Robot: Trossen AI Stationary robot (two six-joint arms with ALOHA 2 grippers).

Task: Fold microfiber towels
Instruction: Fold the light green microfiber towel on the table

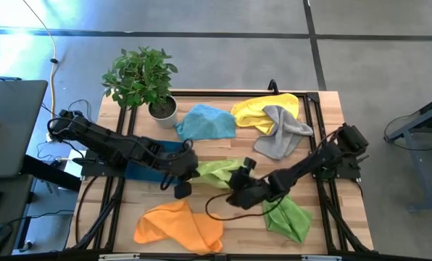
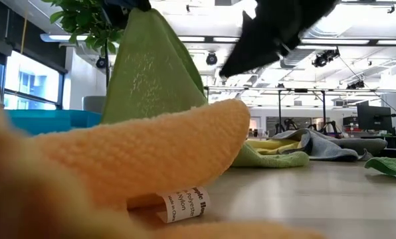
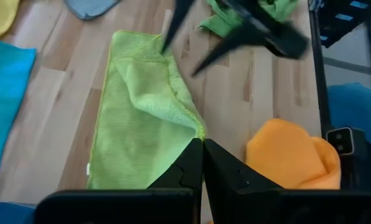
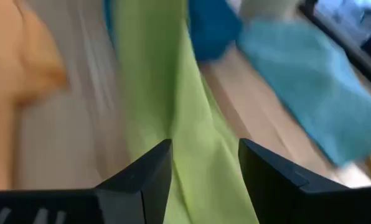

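A lime green towel (image 1: 217, 172) lies at the table's middle between my two grippers. My left gripper (image 3: 202, 142) is shut on one of its corners and holds that corner up, so the towel rises like a tent in the low view (image 2: 151, 66). My right gripper (image 4: 204, 162) is open, with the same towel's far part (image 4: 173, 93) beyond its empty fingers; I cannot tell whether they touch it. An orange towel (image 1: 178, 226) lies near the front edge. A second lime towel (image 1: 288, 217) lies at the front right. Light blue (image 1: 205, 122), yellow (image 1: 263, 110) and grey (image 1: 285, 132) towels lie at the back. My left gripper pinches the lime towel's near corner (image 3: 200, 129) between its two fingers, at their free ends. The corner is lifted. The cloth falls slack from it, with a fold below the fingers, and the rest (image 3: 129, 143) lies spread on the table.
A potted plant (image 1: 145, 80) stands at the back left. A dark teal tray (image 1: 154, 168) lies under my left arm. The orange towel with its label (image 2: 181, 202) fills the front of the low view. Black frame rails (image 1: 314, 109) run along the table's edges.
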